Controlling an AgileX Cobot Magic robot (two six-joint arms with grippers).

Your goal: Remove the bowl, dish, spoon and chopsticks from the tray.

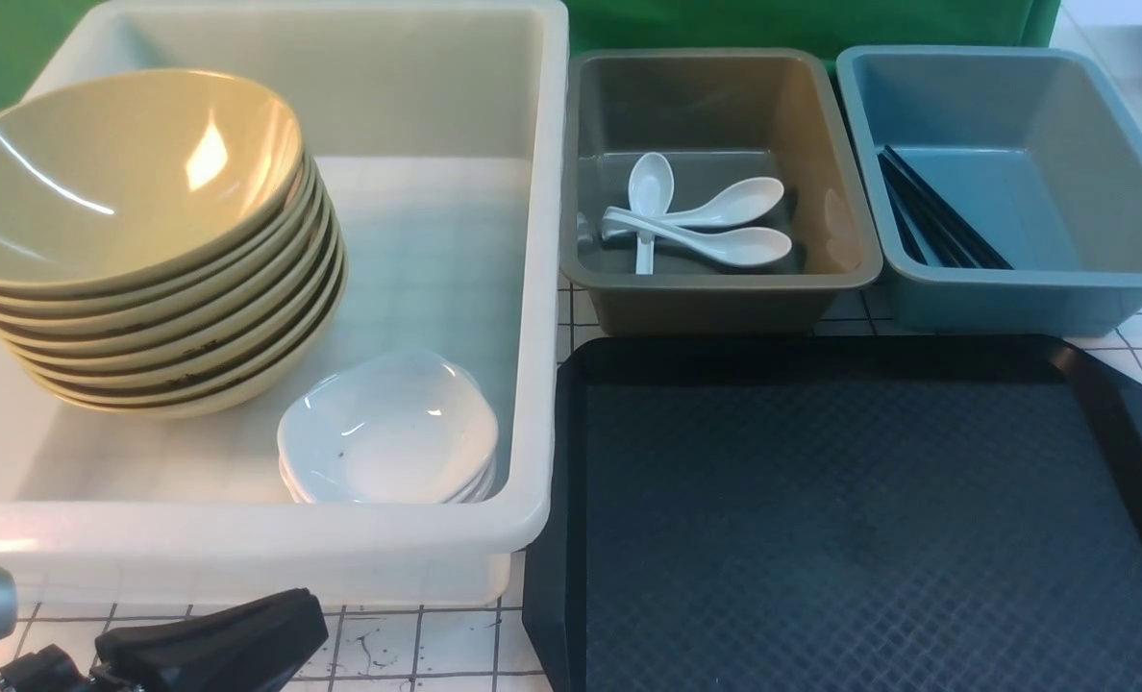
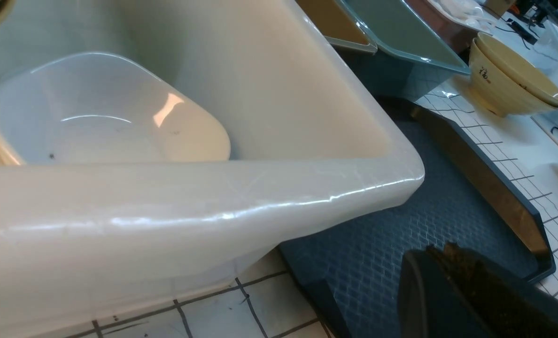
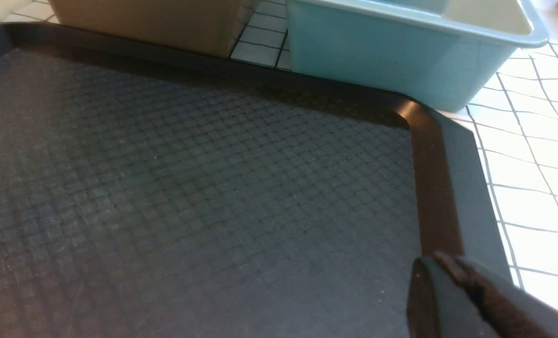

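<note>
Tray [image 1: 869,509] bare, front right on tiled table [image 1: 436,644]. Bowl [image 1: 119,173] tops tan stack in white tub [image 1: 533,288], dishes [image 1: 388,432] beside it. Spoons [image 1: 696,221] in grey-brown tub [image 1: 715,288]; chopsticks [image 1: 936,216] in blue tub [image 1: 1013,288]. Left gripper [image 1: 206,644] low, near tub's front wall, well apart from bowl; shut and empty. Right gripper [image 3: 471,300] over tray's corner, seen only by right wrist; grip state unclear. Left wrist alone shows two more tan bowls [image 2: 514,77] beyond tray.

Front camera overlooks the tray [image 1: 859,519]; only the right wrist camera hovers close above it.
</note>
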